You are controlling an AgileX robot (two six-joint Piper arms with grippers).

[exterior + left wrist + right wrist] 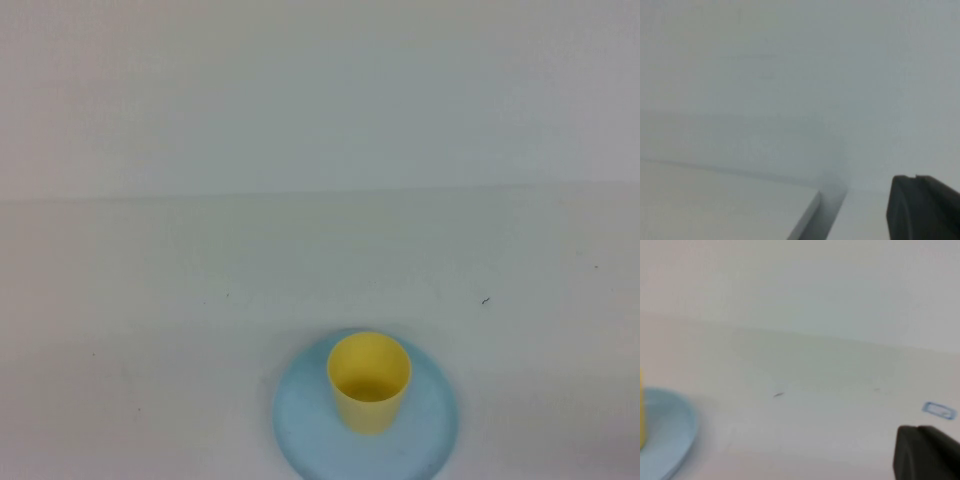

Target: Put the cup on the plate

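Since the cup [369,383] stands upright on the plate [305,420], a little toward the far side of its middle and with its base wholly inside the rim, the task looks done as far as these views show. Nothing holds the cup, and neither arm appears in the high view, so both seem to be pulled back off the working area.

Only a dark finger of the left claw [922,207] shows at the edge of the left wrist view, over a bare pale surface [150,300] and what looks like its corner; this claw is closed on nothing. The right claw [926,454] likewise shows just one dark finger in its own wrist view, and it too is closed on nothing. That view catches the plate's rim [670,432] and a sliver of the cup [641,410] at one edge, well apart from the claw, so the right claw is clear of both.

My judgement: nothing is left but perhaps for the arms to settle at rest; the cup sits stable and needs no correction.
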